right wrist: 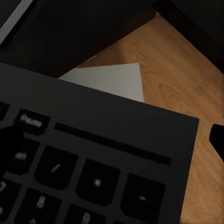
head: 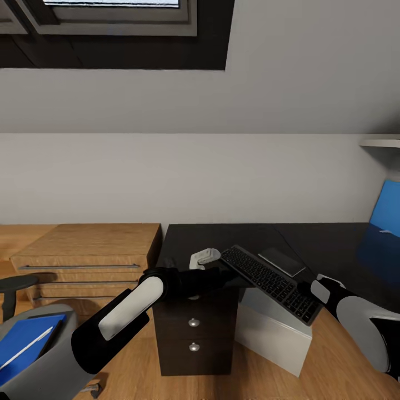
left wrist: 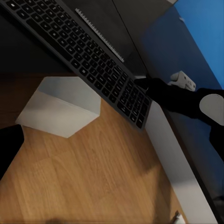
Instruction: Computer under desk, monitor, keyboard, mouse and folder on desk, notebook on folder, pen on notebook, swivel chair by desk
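The right hand, at lower right of the head view, is wide open over one end of the flat dark-keyed keyboard in a silver-grey frame, sticking out past the front edge of the glossy black surface. The left hand reaches under the keyboard's other end; whether it grips there I cannot tell. A thin dark notebook lies on the surface just behind. Below stands the plain white box-shaped computer tower beside the black drawer unit, on wood plank floor. At lower left, a bright blue folder rests on the grey chair; a light wooden drawer chest stands against the grey wall.
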Robot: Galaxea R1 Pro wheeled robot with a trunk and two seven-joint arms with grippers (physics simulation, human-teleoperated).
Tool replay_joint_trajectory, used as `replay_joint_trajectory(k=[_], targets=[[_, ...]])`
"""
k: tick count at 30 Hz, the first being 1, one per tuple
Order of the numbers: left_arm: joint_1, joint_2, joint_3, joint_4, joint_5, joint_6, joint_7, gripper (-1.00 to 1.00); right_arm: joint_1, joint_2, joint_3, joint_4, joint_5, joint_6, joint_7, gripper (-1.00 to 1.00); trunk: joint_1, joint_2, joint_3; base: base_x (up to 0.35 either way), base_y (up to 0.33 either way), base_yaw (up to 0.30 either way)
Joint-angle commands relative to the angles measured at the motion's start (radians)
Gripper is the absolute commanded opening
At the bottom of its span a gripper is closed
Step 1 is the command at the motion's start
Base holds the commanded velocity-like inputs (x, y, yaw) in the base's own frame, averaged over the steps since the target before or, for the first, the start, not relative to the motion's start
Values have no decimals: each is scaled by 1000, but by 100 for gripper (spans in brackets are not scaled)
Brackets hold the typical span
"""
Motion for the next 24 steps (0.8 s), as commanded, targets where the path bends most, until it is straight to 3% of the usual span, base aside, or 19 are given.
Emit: replay_joint_trajectory(k=[1, 24], targets=[[-1, 0, -1, -1, 8, -1, 8, 100, 0, 0, -5, -2, 0, 6, -4, 100, 0, -1, -1, -29, 0, 0], [-1, -1, -1, -1, 9, -1, 8, 100, 0, 0, -5, -2, 0, 6, -4, 100, 0, -1, -1, -29, 36, 0]])
